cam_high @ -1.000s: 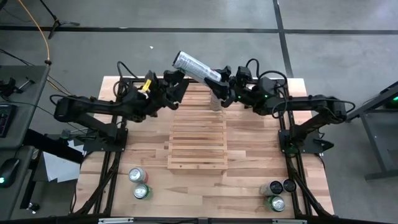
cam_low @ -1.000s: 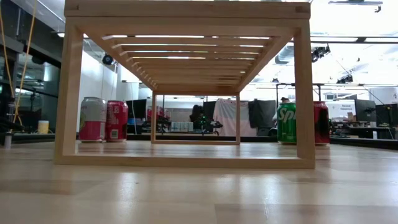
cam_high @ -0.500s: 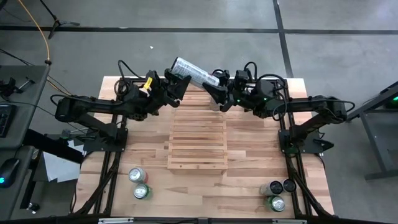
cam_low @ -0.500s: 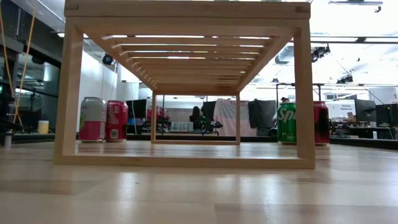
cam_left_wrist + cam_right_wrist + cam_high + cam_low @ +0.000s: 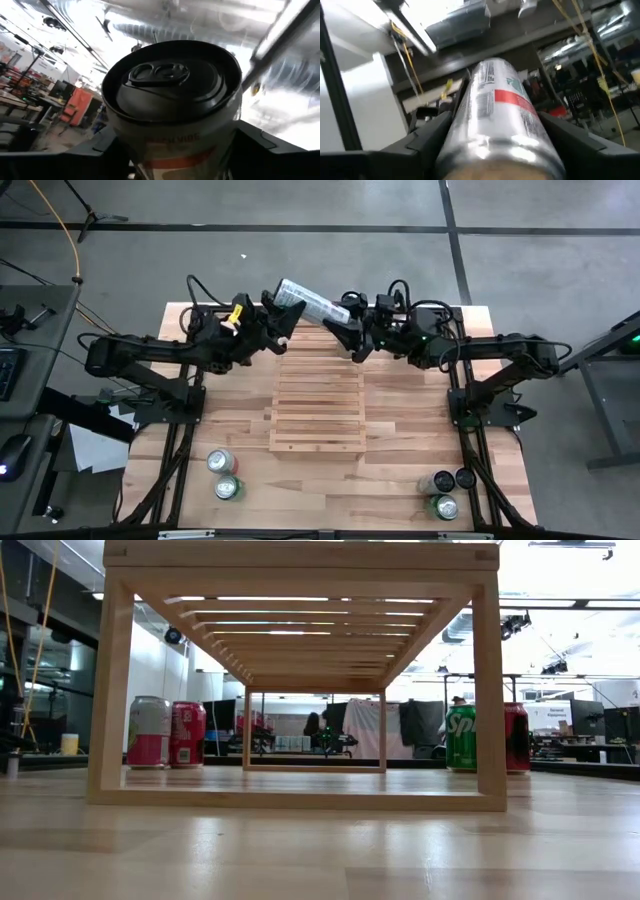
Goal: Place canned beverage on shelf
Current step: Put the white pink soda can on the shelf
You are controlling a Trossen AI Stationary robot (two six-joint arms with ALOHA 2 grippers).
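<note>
A tall silver can [image 5: 307, 301] with a red band is held in the air over the far end of the slatted pale-wood shelf [image 5: 317, 395], which also shows in the low view [image 5: 300, 555]. My right gripper [image 5: 345, 330] is opening around the can's lower end. My left gripper [image 5: 281, 312] is at the can's lid end. In the left wrist view its fingers stand on either side of the can [image 5: 175, 105], just below the lid. My right gripper has the can's sides near its bottom end [image 5: 495, 150] between its two fingers. The can runs on beyond the fingers, along them. It is lifted clear and slants up toward the table's far left. My left gripper's fingers [image 5: 107, 147] touch the can.
Two cans [image 5: 221, 461] stand on the tabletop near the front left. Three more [image 5: 441, 482] stand near the front right. In the low view other cans show behind the shelf's legs, left [image 5: 149, 732] and right [image 5: 461, 738]. Black frames line both table sides.
My right gripper has moved down a little. The can's lid end has come down and closer to my left gripper, and now lies between its fingers.
</note>
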